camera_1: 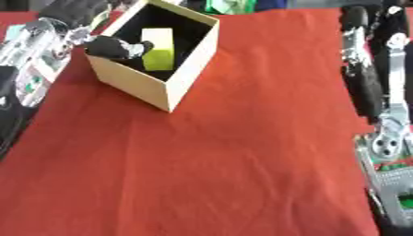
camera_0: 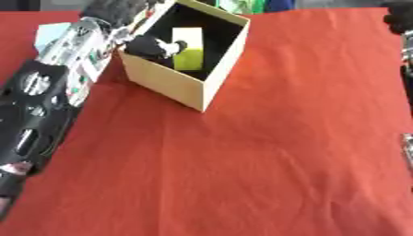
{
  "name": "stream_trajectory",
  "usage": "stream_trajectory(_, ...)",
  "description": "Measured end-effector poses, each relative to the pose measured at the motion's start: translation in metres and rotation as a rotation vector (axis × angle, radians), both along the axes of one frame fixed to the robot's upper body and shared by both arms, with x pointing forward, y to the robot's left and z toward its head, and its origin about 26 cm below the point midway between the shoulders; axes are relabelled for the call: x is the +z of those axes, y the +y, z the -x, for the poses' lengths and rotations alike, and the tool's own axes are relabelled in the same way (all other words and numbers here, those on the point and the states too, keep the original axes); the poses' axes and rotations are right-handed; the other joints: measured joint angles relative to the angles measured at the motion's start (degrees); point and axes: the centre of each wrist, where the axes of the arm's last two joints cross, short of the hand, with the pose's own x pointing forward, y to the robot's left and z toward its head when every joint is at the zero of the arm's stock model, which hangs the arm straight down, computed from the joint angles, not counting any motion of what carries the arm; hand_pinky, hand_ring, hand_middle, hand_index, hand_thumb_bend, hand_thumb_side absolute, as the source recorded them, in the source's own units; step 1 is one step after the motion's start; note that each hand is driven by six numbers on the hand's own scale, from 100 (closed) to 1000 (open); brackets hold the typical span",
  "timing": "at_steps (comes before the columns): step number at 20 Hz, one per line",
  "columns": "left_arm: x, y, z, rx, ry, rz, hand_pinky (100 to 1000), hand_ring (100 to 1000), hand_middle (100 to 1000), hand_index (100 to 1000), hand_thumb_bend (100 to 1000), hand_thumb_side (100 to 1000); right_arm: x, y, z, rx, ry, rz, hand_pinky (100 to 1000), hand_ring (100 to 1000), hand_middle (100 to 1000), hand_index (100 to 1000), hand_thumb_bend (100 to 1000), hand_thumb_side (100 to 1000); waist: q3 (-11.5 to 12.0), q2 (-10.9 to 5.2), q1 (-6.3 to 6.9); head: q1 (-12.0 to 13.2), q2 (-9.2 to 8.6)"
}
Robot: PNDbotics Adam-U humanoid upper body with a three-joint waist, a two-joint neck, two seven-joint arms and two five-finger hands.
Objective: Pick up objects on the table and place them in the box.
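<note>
The left arm [camera_0: 56, 87] runs up the left edge of the red cloth [camera_0: 266, 161] to the box [camera_0: 174, 83]. The left hand [camera_0: 153, 46] reaches over the box's near-left wall, its dark fingers curled inside beside a yellow-green block [camera_0: 189, 50]; they do not hold it. The block stands upright within the box, pale on top and brighter lower down. The box is tan card, open-topped, dark inside, set askew. The right arm [camera_1: 379, 92] lies along the right edge; its dark hand is seen at the top right.
</note>
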Motion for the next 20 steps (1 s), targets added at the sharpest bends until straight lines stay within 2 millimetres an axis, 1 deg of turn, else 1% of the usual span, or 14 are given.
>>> stream_trajectory(1, 0.002, 0.0, 0.001, -0.008, -0.008, 0.014, 785, 936, 837, 890, 392, 850, 0.0, 0.0, 0.0, 0.0, 0.001, 0.0, 791, 751, 702, 1000, 100, 844, 0.2, -0.03, -0.01, 0.0, 0.01)
stream_trajectory(2, 0.004, -0.001, 0.003, -0.019, -0.015, 0.03, 781, 929, 829, 876, 347, 846, -0.001, 0.0, 0.0, -0.001, 0.002, 0.0, 791, 751, 702, 1000, 100, 842, 0.5, -0.15, -0.06, -0.1, 0.06)
stream_trajectory(4, 0.01, -0.004, 0.009, -0.052, -0.034, 0.065, 779, 926, 827, 868, 320, 848, -0.003, -0.001, 0.0, -0.004, 0.008, -0.001, 791, 751, 702, 1000, 100, 841, 1.3, -0.63, -0.2, -0.4, 0.34)
stream_trajectory(6, 0.02, -0.003, 0.017, -0.085, -0.058, 0.097, 778, 925, 826, 859, 307, 856, -0.004, -0.002, 0.001, -0.006, 0.011, -0.001, 791, 751, 702, 1000, 100, 840, 2.0, -1.16, -0.31, -0.8, 0.84)
stream_trajectory(8, 0.03, 0.003, 0.025, -0.105, -0.075, 0.123, 777, 925, 826, 852, 303, 860, -0.006, -0.003, 0.001, -0.013, 0.019, -0.003, 792, 751, 702, 1000, 100, 838, 2.8, -1.64, -0.39, -1.4, 1.54)
stream_trajectory(11, 0.041, 0.016, 0.033, -0.098, -0.083, 0.14, 777, 931, 828, 844, 309, 850, -0.009, -0.006, 0.002, -0.024, 0.026, -0.004, 791, 752, 702, 1000, 100, 837, 3.9, -2.66, -0.42, -2.2, 2.54)
stream_trajectory(13, 0.044, 0.027, 0.036, -0.079, -0.08, 0.14, 778, 936, 837, 845, 307, 854, -0.011, -0.006, 0.002, -0.03, 0.029, -0.002, 791, 752, 702, 1000, 100, 835, 4.6, -3.17, -0.57, -2.8, 3.09)
stream_trajectory(16, 0.044, 0.044, 0.036, -0.033, -0.061, 0.139, 781, 942, 842, 852, 315, 857, -0.013, -0.008, 0.002, -0.041, 0.033, -0.005, 791, 752, 702, 1000, 100, 835, 5.3, -3.65, -0.99, -3.4, 3.57)
stream_trajectory(20, 0.04, 0.066, 0.032, 0.036, -0.039, 0.139, 781, 943, 846, 855, 309, 875, -0.013, -0.009, 0.002, -0.046, 0.031, -0.005, 792, 752, 702, 1000, 100, 833, 5.4, -3.91, -1.45, -3.8, 3.61)
